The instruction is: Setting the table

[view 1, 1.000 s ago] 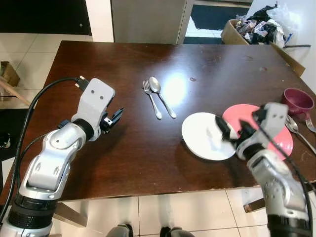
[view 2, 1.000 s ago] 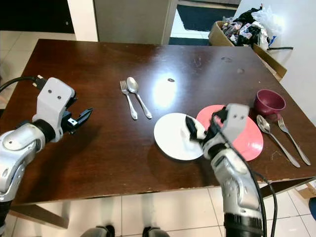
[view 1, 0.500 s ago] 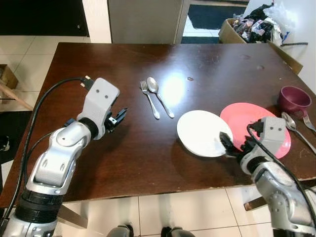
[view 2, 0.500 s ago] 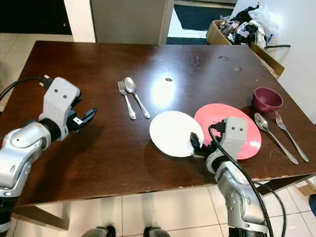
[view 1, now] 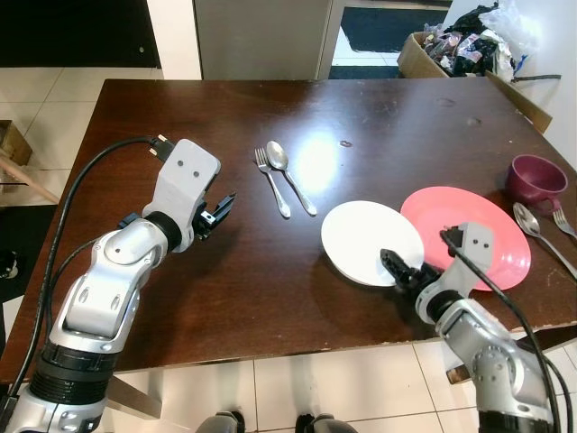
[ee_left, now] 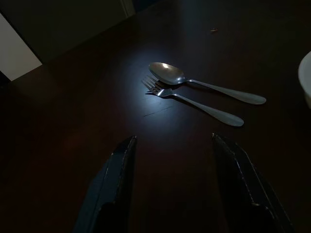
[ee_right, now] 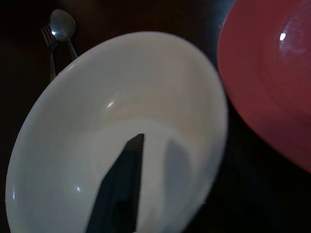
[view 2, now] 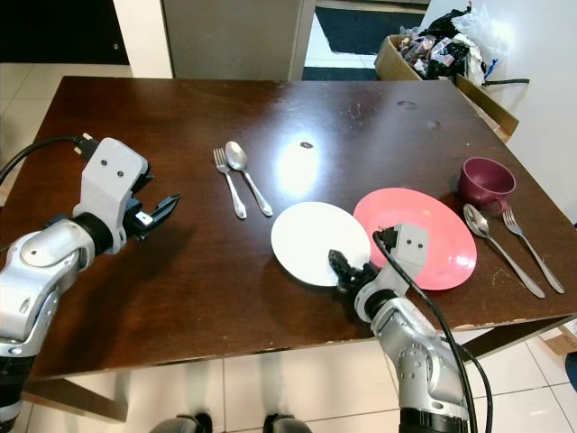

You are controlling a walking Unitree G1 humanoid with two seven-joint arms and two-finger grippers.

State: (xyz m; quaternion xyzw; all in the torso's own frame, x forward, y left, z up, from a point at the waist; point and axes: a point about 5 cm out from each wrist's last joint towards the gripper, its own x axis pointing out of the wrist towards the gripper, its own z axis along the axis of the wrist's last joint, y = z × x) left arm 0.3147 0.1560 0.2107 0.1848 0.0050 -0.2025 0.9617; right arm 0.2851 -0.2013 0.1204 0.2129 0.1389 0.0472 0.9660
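The right gripper (view 1: 394,267) sits at the near edge of the white plate (view 1: 365,248), with one black finger (ee_right: 121,187) lying over the inside of the plate. The other finger cannot be seen, so it probably goes under the rim, and I judge the jaws are still open around the plate's edge to slide or lift it. The white plate lies flat on the brown table (view 1: 225,271), just beside the pink plate (view 1: 478,230) and touching or nearly touching it. The left gripper (view 1: 219,209) hangs above the table with its two fingers (ee_left: 116,189) apart and nothing between them. It points toward a fork (view 1: 274,181) and a spoon (view 1: 291,175) lying side by side, maybe ready to take one next. Counting things: two plates, one white and one pink. One dark red cup (view 1: 536,179) stands at the far right. Next to it are another spoon (view 2: 487,236) and another fork (view 2: 532,248), so that makes two spoons and two forks, enough for two places.
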